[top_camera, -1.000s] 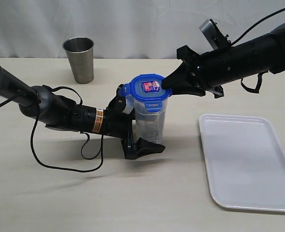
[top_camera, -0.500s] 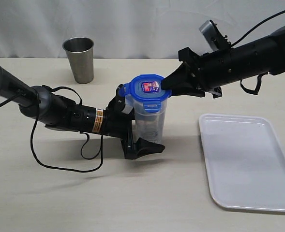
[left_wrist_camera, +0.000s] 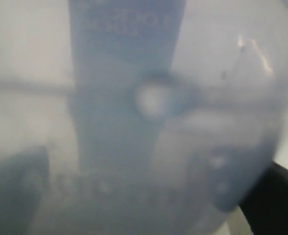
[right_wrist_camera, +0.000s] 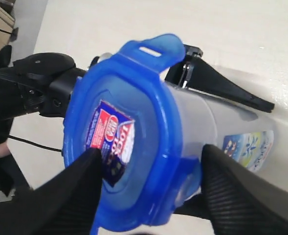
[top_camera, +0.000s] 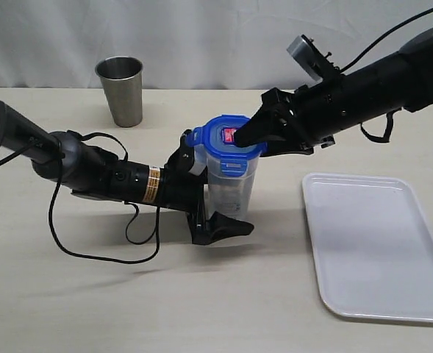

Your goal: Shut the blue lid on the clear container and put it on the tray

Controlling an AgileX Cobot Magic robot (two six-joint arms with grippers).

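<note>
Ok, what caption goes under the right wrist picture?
Right claw spread over the blue lid on the clear container.

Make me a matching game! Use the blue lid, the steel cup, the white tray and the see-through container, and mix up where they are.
Things:
1. blue lid
2. steel cup
3. tray
4. clear container

Places, as the exterior view shows them:
A. far back on the left, standing alone
B. in the middle, standing upright
C. sitting on top of the container
D. on the right, lying flat, nothing on it

Pairs: 1-C, 2-A, 3-D, 4-B
</note>
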